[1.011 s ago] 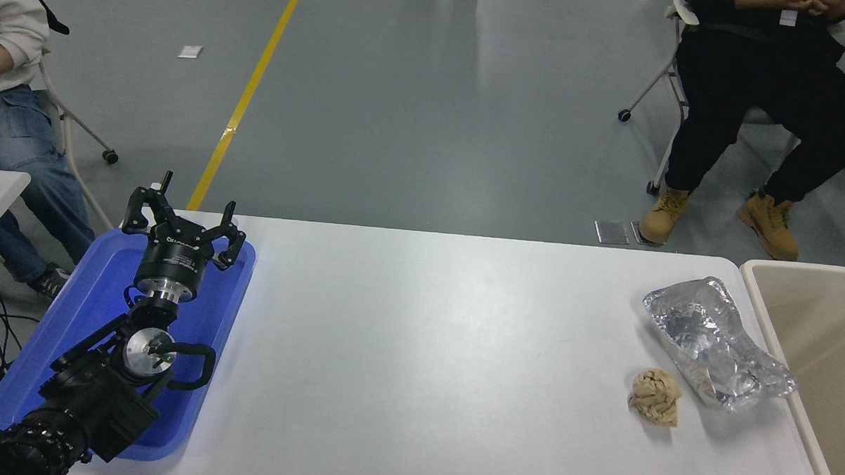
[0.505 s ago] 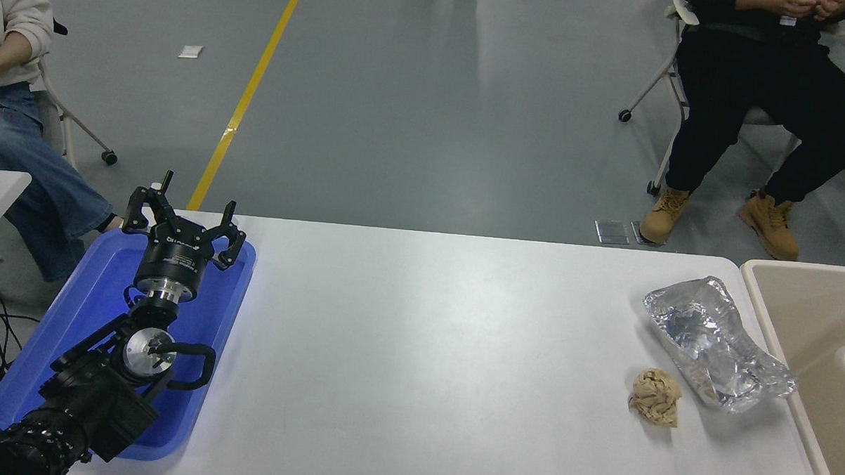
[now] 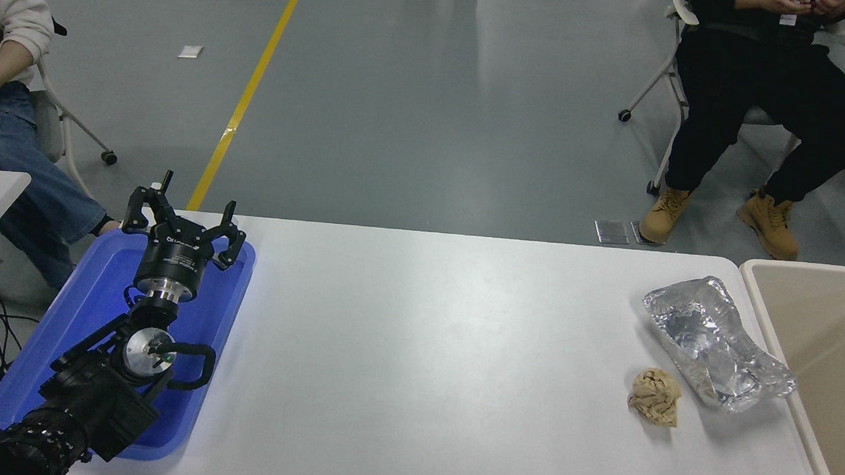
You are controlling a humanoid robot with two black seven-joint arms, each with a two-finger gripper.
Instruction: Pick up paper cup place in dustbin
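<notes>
The left claw [image 3: 183,218] hangs over the blue tray [image 3: 86,303] at the desk's 9 o'clock side, its black fingers spread wide apart with nothing between them. Its arm comes up from the 7 o'clock corner of the head view and covers much of the tray's near half. The right arm and its claw are not in the picture, apart from a small dark sliver at the 3 o'clock edge that cannot be identified.

The white desk [image 3: 432,350] fills the lower half of the view. At about 4 o'clock on it lies a crumpled silver foil wrapper [image 3: 714,342], and just beside it, toward 7 o'clock from the foil, sits a crumpled tan paper ball [image 3: 656,395]; the two are close but apart.

The dustbin [image 3: 813,328] stands against the desk's 3 o'clock end, only its beige rim and part of its inner wall showing, the rest cut off by the picture's edge. The paper cup cannot be seen on the desk, in the tray, or in the visible part of the dustbin.

Beyond the desk, at 11 and 1 o'clock, two people sit on wheeled chairs on the grey floor.
</notes>
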